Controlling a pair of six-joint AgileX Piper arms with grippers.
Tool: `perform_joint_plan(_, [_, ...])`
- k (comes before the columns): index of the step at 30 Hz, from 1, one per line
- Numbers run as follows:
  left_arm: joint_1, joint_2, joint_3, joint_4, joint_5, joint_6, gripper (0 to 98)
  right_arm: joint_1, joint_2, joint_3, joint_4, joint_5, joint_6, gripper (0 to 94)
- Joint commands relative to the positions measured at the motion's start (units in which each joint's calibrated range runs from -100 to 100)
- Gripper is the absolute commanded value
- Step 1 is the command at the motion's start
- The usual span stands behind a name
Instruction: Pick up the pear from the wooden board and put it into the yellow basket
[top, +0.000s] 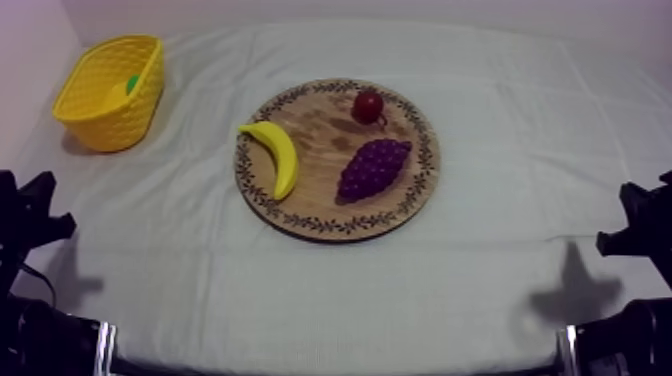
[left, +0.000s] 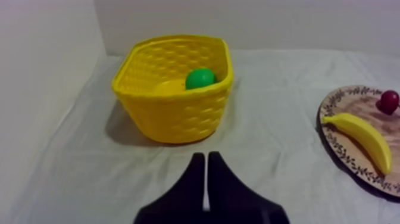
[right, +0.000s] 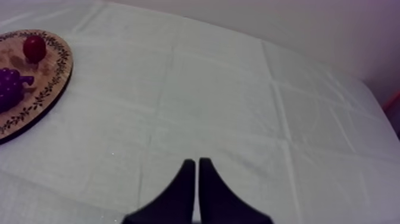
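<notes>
The green pear (left: 200, 78) lies inside the yellow basket (left: 172, 107), and a bit of its green (top: 132, 84) peeks over the basket (top: 108, 95) rim at the table's far left. The round wooden board (top: 320, 215) sits mid-table. My left gripper (left: 206, 164) is shut, its fingers together as a wedge over the cloth a short way in front of the basket. Low at the left edge sits the left arm (top: 30, 220). My right gripper (right: 194, 167) is shut over bare cloth, well to the right of the board (right: 36, 107). The right arm (top: 640, 225) rests low right.
On the board lie a banana (top: 276, 155), a bunch of purple grapes (top: 372, 166) and a small red fruit (top: 368, 105). A wall stands close behind the basket. The cloth runs bare between board and both arms.
</notes>
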Motion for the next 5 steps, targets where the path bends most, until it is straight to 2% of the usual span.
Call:
perform_joint_plan(1, [0.0, 0.0, 0.1, 0.6, 0.3, -1.6, 0.0, 0.0, 0.0, 0.0, 0.0, 0.0, 0.0, 0.3])
perform_joint_plan(3, [-0.1, 0.0, 0.1, 0.9, 0.4, -1.4, 0.0, 0.0, 0.0, 0.0, 0.0, 0.0, 0.0, 0.3])
perform_joint_plan(5, [-0.1, 0.0, 0.1, 1.06, 0.5, 0.2, 0.0, 0.0, 0.0, 0.0, 0.0, 0.0, 0.0, 0.3])
